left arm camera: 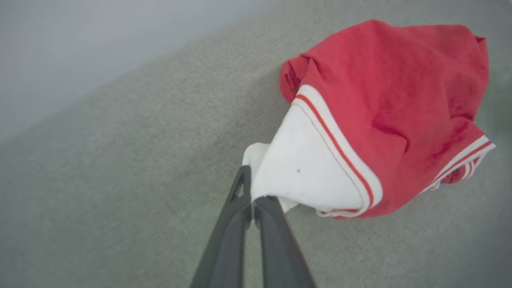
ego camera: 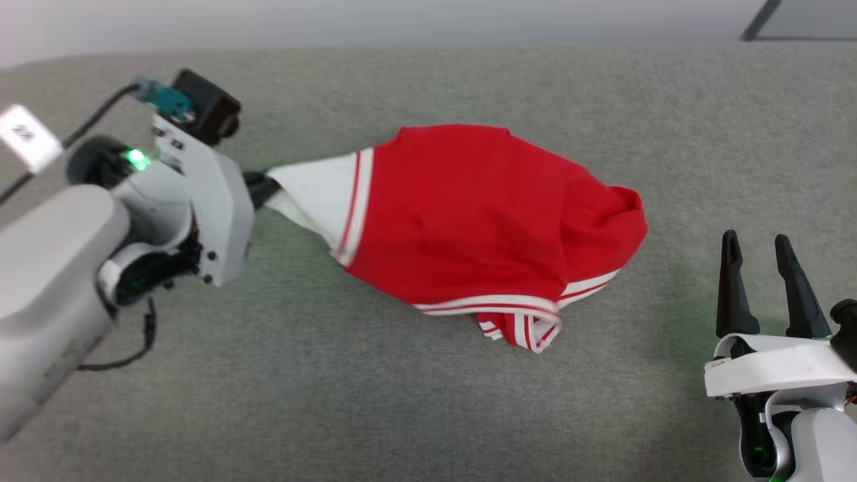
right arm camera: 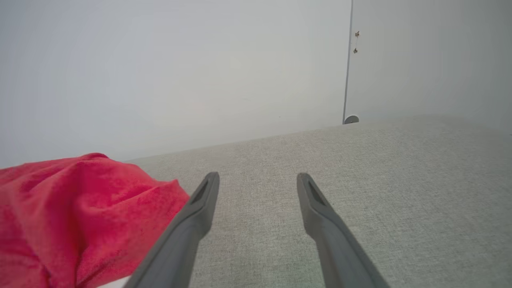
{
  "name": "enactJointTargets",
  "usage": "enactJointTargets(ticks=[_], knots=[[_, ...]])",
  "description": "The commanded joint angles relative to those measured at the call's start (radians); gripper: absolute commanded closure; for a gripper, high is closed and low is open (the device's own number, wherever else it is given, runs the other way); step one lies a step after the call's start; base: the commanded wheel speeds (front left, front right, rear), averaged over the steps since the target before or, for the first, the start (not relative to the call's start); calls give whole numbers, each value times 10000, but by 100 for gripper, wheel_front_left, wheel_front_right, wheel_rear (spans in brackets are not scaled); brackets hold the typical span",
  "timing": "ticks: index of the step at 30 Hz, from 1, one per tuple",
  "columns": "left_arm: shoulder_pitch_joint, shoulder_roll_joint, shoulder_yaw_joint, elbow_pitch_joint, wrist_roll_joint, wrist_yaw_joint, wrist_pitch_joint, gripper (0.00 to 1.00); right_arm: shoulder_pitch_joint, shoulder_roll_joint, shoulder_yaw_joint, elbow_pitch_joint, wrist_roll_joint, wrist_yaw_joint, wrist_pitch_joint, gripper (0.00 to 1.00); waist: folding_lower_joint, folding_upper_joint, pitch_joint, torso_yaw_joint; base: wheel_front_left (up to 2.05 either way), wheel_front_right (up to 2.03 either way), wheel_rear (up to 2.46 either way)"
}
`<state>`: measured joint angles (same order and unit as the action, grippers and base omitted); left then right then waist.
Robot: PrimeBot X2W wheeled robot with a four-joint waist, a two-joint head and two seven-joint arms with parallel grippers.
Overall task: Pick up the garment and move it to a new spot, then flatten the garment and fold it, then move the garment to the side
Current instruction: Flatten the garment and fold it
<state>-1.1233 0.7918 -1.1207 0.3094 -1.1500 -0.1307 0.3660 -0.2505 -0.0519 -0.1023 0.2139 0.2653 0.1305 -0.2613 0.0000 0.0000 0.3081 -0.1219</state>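
The garment [ego camera: 482, 214] lay bunched on the grey fabric surface [ego camera: 402, 415], nearer its far edge. The left gripper [left arm camera: 253, 200] was clamped on its white corner, seemingly one fold. The right gripper [ego camera: 756, 239] stood parted, empty.

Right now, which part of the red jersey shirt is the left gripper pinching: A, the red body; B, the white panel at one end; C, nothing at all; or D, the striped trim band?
B: the left gripper is shut on the tip of the white panel of the jersey shirt, which is drawn out to a point.
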Motion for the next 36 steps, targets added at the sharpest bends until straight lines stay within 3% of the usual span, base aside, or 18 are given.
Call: enactJointTargets(ticks=[1,8,18,19,21,22,31,36], knots=[[-63,50,-109,-28,136,5,-179,100,160,13,-11,11,-99,4,-52,0,0,0,-188,208,0,0,0],[521,296,-815,956,296,7,-377,100,199,13,47,33,-127,4,-52,0,0,0,-317,356,0,0,0],[1092,-386,-1174,3081,793,8,-1229,100,318,-138,57,61,-123,4,-52,0,0,0,-433,234,0,0,0],[1107,-477,-1147,3223,780,10,-1375,91,326,-157,77,86,-131,4,-52,0,0,0,-462,234,0,0,0],[1193,-653,-1061,3440,612,8,-1681,24,355,-199,151,154,-136,4,-52,0,0,0,-551,253,0,0,0],[1228,-695,-1019,3511,544,8,-1851,4,370,-229,201,206,-129,4,-52,0,0,0,-606,272,0,0,0],[1913,-676,-790,3405,233,14,-3408,0,273,-863,729,532,48,4,66,0,0,0,-1115,779,0,0,0],[2798,-645,-377,2764,-96,449,-4823,0,48,-1397,1336,566,501,4,972,0,0,0,-1289,1228,0,0,0]])
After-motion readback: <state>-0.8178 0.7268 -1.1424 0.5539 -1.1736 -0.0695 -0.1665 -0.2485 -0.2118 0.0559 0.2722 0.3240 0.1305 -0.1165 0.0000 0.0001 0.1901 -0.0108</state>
